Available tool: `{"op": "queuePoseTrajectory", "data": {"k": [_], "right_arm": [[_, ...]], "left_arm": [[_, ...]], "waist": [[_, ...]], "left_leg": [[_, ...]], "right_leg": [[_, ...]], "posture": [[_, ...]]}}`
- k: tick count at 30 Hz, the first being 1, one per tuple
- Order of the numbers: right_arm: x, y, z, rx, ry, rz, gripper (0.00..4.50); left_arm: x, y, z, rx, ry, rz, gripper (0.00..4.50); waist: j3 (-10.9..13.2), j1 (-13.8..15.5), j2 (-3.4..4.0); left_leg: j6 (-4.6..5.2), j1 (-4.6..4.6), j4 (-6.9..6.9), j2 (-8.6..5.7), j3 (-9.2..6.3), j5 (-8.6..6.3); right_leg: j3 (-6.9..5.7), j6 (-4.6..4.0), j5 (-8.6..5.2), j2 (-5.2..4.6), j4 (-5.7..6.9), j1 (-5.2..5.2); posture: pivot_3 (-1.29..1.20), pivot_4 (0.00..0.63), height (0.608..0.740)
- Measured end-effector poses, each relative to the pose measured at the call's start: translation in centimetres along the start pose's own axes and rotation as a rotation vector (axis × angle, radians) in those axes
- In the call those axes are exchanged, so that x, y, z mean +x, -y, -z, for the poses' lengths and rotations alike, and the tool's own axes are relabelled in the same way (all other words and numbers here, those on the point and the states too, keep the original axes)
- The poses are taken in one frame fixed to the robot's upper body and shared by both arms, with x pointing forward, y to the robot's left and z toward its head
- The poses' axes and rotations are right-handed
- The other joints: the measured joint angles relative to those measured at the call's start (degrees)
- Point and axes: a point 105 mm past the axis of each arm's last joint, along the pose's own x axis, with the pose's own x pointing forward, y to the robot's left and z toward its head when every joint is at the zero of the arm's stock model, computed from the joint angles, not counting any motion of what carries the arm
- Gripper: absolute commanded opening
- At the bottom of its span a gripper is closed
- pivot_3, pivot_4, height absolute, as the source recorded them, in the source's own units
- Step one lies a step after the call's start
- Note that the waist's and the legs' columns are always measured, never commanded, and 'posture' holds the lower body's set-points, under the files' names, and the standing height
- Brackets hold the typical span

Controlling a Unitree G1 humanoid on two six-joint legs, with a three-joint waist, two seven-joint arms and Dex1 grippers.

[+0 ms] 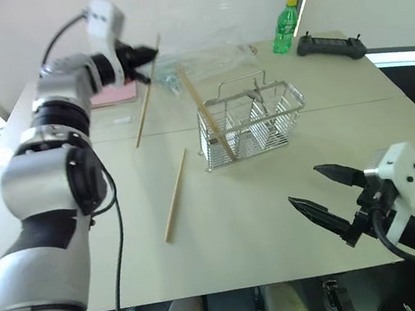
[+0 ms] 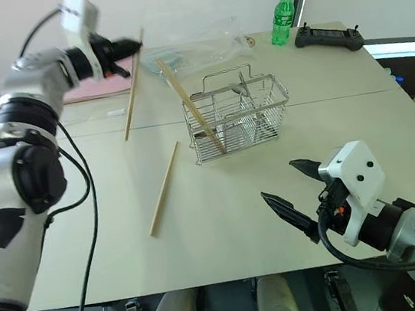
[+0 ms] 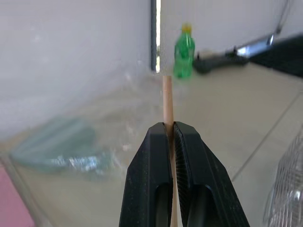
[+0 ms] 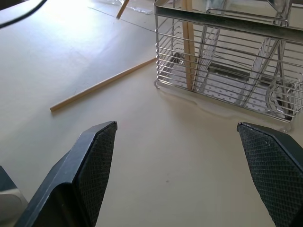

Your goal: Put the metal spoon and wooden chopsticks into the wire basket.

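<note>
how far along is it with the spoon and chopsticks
Done: two chopsticks lean in the wire basket, and the metal spoon seems to be inside too. In hand: the left gripper pinches a third chopstick. Left: a fourth chopstick lying on the table.

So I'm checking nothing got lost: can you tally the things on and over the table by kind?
Wooden chopsticks: 4: one in the left gripper, two in the wire basket, one on the table
Wire basket: 1
Green bottle: 1
Black controller: 1
Pink pad: 1
Total: at least 8

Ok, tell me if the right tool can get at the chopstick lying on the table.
Probably yes: the right tool is open, and bare table separates it from the loose chopstick.
</note>
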Motion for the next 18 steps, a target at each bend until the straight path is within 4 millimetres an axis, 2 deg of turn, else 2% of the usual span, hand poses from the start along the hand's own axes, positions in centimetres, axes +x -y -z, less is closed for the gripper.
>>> {"op": "queuePoseTrajectory", "data": {"k": [3,5,7,8,10,13,14,15,16,18], "right_arm": [[-0.1,0.1,-0.1,-0.002,0.005,0.001,4.18],[-0.1,0.1,-0.1,-0.005,0.004,-0.005,4.18],[0.0,0.1,-0.2,-0.013,0.006,-0.013,4.18],[0.0,0.1,-0.4,-0.016,0.012,-0.014,4.18],[0.1,0.2,-0.5,-0.019,0.02,-0.011,4.18],[0.1,0.2,-0.5,-0.012,0.026,-0.006,4.18],[0.1,0.2,-0.4,-0.004,0.026,-0.003,4.18],[0.1,0.3,-0.3,0.001,0.026,0.0,4.18],[0.1,0.3,-0.3,0.001,0.025,0.0,4.18],[0.0,0.3,-0.3,0.008,0.031,0.006,4.18]], "left_arm": [[-0.7,0.7,-6.3,-0.004,0.209,0.044,0.02],[-1.2,2.0,-11.1,-0.024,0.373,0.11,0.02],[-1.2,3.6,-13.4,-0.039,0.454,0.182,0.02],[-0.9,4.6,-13.9,-0.042,0.474,0.229,0.02],[0.2,6.7,-13.8,-0.043,0.482,0.328,0.02],[2.2,9.1,-11.6,-0.067,0.43,0.423,0.02],[2.9,9.8,-10.4,-0.077,0.405,0.444,0.02],[3.9,10.7,-8.2,-0.108,0.357,0.473,0.02],[4.0,10.8,-7.9,-0.114,0.352,0.476,0.02],[4.5,11.6,-5.7,-0.109,0.307,0.494,0.02]], "waist": [[0.01,0.18,-0.02],[0.0,0.23,-0.01],[-0.01,0.24,0.01],[-0.02,0.24,0.03],[-0.02,0.28,0.03],[-0.04,0.13,0.07],[-0.05,0.09,0.09],[-0.07,-0.12,0.14],[-0.07,-0.18,0.14],[-0.07,-0.5,0.15]], "left_leg": [[-0.01,-0.03,-0.02,-0.01,0.0,0.0],[-0.01,-0.02,-0.03,-0.04,0.0,-0.01],[-0.01,0.01,-0.02,-0.06,0.01,-0.01],[-0.01,0.07,-0.01,-0.06,0.01,-0.01],[-0.02,0.1,0.02,-0.03,0.01,0.0],[-0.03,0.11,0.06,-0.01,0.05,0.01],[-0.03,0.11,0.04,-0.01,0.05,0.01],[-0.02,0.1,0.01,-0.01,0.09,0.01],[-0.02,0.08,0.02,-0.01,0.1,0.01],[-0.01,0.03,-0.04,-0.01,0.11,0.01]], "right_leg": [[0.0,0.0,0.0,-0.01,-0.05,0.01],[0.0,0.02,-0.01,-0.06,-0.07,0.04],[0.0,0.07,-0.04,-0.09,-0.07,0.07],[0.0,0.09,-0.05,-0.09,-0.07,0.14],[-0.01,0.04,-0.07,-0.1,-0.07,0.21],[0.0,-0.03,-0.05,-0.1,-0.06,0.25],[0.01,-0.02,-0.04,-0.1,-0.05,0.25],[0.06,-0.08,0.02,-0.09,-0.01,0.15],[0.06,-0.1,0.05,-0.08,0.01,0.09],[0.09,-0.17,0.11,-0.06,0.04,0.0]], "posture": [[0.0,0.15,0.722],[0.0,0.15,0.722],[0.0,0.15,0.722],[0.0,0.15,0.722],[0.0,0.15,0.722],[0.0,0.15,0.722],[0.0,0.15,0.722],[0.0,0.15,0.722],[0.0,0.15,0.722],[0.0,0.15,0.722]]}}
